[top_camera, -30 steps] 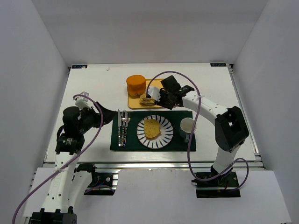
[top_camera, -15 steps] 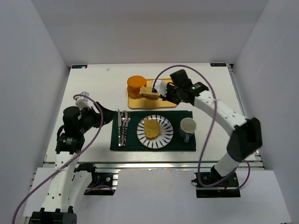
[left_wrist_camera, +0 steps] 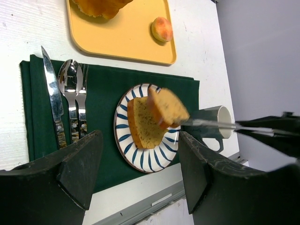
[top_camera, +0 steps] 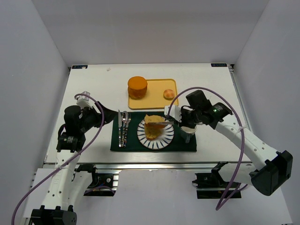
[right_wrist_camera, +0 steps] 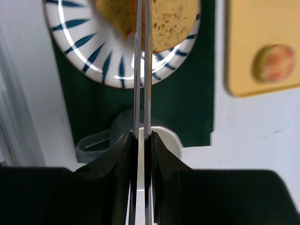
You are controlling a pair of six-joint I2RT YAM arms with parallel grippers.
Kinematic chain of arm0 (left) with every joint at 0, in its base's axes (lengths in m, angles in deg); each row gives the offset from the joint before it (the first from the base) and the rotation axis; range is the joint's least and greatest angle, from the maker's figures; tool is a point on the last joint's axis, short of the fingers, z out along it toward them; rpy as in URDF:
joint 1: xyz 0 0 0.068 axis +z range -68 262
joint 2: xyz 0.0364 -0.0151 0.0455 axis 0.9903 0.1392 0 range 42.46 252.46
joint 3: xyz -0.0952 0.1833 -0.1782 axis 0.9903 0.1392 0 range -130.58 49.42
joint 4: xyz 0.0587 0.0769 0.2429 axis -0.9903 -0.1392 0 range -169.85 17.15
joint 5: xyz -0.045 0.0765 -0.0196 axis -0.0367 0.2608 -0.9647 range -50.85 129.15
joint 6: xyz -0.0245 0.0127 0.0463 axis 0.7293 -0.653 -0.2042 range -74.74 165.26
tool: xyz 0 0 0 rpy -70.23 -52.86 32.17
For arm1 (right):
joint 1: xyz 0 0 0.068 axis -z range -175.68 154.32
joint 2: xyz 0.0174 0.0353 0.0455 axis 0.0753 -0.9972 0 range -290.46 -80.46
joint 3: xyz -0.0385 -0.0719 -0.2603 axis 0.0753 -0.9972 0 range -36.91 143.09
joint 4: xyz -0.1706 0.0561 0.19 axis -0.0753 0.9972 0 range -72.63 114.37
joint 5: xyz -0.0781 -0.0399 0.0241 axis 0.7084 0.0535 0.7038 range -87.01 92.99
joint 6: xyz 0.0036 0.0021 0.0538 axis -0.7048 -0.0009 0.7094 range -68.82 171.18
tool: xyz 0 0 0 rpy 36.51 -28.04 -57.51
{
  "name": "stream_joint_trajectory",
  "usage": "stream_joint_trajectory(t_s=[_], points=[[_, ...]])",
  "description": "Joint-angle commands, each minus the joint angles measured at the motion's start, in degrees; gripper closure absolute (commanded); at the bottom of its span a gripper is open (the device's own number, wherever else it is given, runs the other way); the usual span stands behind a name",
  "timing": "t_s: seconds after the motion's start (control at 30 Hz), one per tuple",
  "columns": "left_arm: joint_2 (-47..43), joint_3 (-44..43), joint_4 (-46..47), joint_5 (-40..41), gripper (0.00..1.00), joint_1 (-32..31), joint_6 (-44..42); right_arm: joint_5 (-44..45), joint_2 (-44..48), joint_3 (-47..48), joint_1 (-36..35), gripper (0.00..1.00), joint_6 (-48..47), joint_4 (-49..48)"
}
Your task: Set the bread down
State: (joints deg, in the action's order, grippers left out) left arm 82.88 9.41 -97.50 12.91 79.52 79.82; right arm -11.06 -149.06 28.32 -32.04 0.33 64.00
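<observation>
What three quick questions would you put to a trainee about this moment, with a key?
1. True or false: the left gripper holds a bread slice.
2. The held slice, pinched in the tongs, hangs over: A the cup, B the plate, C the cutlery.
3. Fill in: the small ball lies on the yellow ___.
Key: 1 false, it is open and empty. 2 B, the plate, over the second slice lying there; the right gripper squeezes the tongs. 3 tray.

Right fingers (top_camera: 170, 123) hold tongs pinching bread (top_camera: 153, 120) above striped plate (top_camera: 141, 136).
</observation>
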Motion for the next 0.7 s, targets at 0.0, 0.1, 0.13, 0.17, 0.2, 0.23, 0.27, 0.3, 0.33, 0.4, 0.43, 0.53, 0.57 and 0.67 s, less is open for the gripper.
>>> stream_joint_trajectory(t_s=[0.0, 0.1, 0.13, 0.17, 0.2, 0.23, 0.27, 0.3, 0.33, 0.4, 0.43, 0.53, 0.57, 0.67], points=[[0.0, 0.3, 2.1, -1.3, 0.25, -0.1, 0.2, -1.2, 2.0, -2.0, -0.7, 0.89, -0.9, 0.8], [0.0, 0.3, 1.9, -1.1, 0.25, -0.1, 0.2, -1.3, 2.0, -3.1, -2.0, 0.86, -0.2, 0.1], [-0.2, 0.1, 1.7, -0.9, 0.25, -0.1, 0.1, -1.2, 1.8, -3.3, -2.8, 0.85, 0.4, -0.1], [-0.3, 0.2, 1.4, -0.8, 0.25, -0.1, 0.0, -1.1, 1.6, -3.5, -3.2, 0.80, 0.6, -0.6], [-0.4, 0.2, 1.2, -0.7, 0.25, -0.1, 0.0, -1.0, 1.5, -4.1, -3.7, 0.75, 0.8, -0.7], [-0.7, 0.1, 1.0, -0.7, 0.25, -0.1, 0.0, -1.0, 1.3, -4.1, -4.4, 0.71, 1.3, -0.8], [-1.0, 0.2, 0.7, -0.5, 0.25, -0.1, 0.0, -0.9, 1.0, -4.2, -4.6, 0.62, 1.3, -0.6], [-1.1, 0.3, 0.6, -0.4, 0.25, -0.1, 0.0, -1.0, 0.7, -4.2, -4.8, 0.58, 1.4, -0.5], [-1.5, 0.4, 0.3, -0.2, 0.25, -0.1, -0.1, -1.4, 0.7, -4.1, -4.9, 0.54, 1.5, -0.5], [-1.8, 0.5, 0.0, 0.0, 0.26, -0.1, -0.1, -1.7, 0.9, -3.7, -4.9, 0.53, 1.5, -0.3], [-1.9, 0.5, -0.1, 0.0, 0.25, -0.1, -0.1, -1.8, 1.0, -3.4, -4.9, 0.53, 1.5, -0.2], [-2.3, 0.5, -0.4, 0.2, 0.25, -0.1, -0.2, -2.0, 1.3, -2.3, -4.9, 0.52, 1.9, -0.5], [-2.3, 0.5, -0.4, 0.2, 0.25, -0.1, -0.2, -2.1, 1.5, -1.7, -4.9, 0.52, 2.2, -0.8], [-2.2, 0.4, -0.3, 0.0, 0.25, -0.1, -0.3, -3.0, 1.5, 1.2, -4.9, 0.52, 3.8, -2.6]])
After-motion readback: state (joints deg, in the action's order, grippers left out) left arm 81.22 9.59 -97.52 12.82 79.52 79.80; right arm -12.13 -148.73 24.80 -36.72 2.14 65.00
